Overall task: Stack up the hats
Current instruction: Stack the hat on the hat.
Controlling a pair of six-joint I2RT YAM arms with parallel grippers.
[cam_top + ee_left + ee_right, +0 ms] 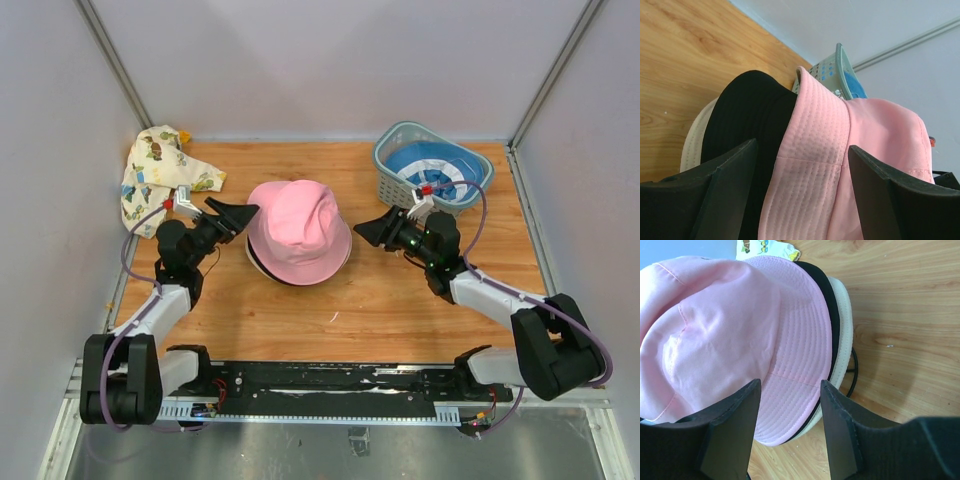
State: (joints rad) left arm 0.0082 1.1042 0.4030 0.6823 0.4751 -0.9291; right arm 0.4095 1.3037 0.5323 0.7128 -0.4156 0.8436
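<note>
Stack mid-table: pink hat (298, 228) over black hat (750, 115) over cream hat (844, 315)
Blue hat (430, 165) in basket (385, 172), back right
Left gripper (244, 216) gaping at pink brim; right gripper (364, 231) spread at opposite brim, nothing held
Soft, light, floppy fabric: pinch brim edge, likely to sag

No text, label, brand or number can be read in any view. Small coloured prints are seen on the patterned cloth (160, 178) left of the pink hat (298, 230), but no letters can be made out.

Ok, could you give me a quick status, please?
Left gripper and right gripper open, either side. Soft pink fabric bucket hat tops black hat, cream hat. Nothing blocking.
</note>
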